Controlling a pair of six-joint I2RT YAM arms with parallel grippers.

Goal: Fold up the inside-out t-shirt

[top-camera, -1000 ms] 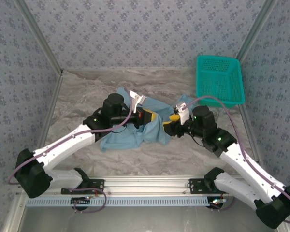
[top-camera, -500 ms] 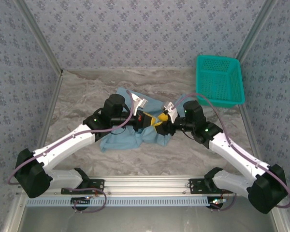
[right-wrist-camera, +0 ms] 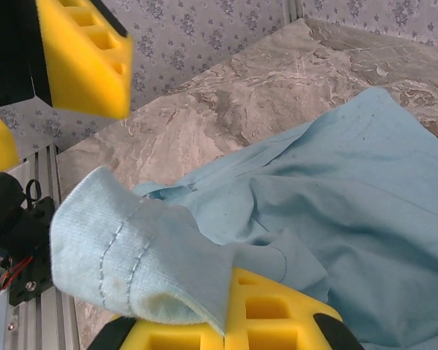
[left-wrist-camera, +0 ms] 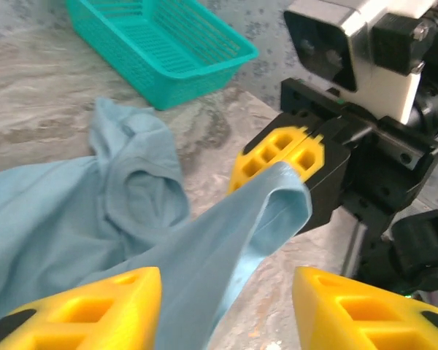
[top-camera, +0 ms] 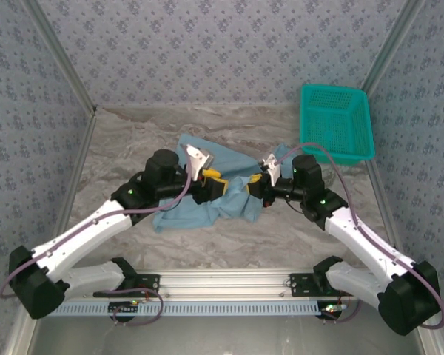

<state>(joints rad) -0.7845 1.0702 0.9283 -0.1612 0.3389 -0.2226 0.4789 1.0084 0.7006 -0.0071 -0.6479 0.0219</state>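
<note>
The counter (top-camera: 229, 122) has a grey-beige marbled top, boxed in by walls (top-camera: 207, 52) papered in a blue-grey flower pattern, with a teal mesh basket (top-camera: 334, 118) at the upper right of the frame. The light-blue shirt (top-camera: 185, 214) lies crumpled mid-frame between the two arms. The left fingers (left-wrist-camera: 95, 306) stand spread with cloth running between them, while the right fingers (left-wrist-camera: 277, 149) are pressed together, pinching a stitched hem fold of the shirt.

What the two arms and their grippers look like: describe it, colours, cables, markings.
Both arms have white link shells with black joints and bases: left arm, right arm. A purple cable loops along each, and green lights glow on the joints. The left gripper and right gripper have black bodies and blocky yellow fingers with square recesses.
</note>
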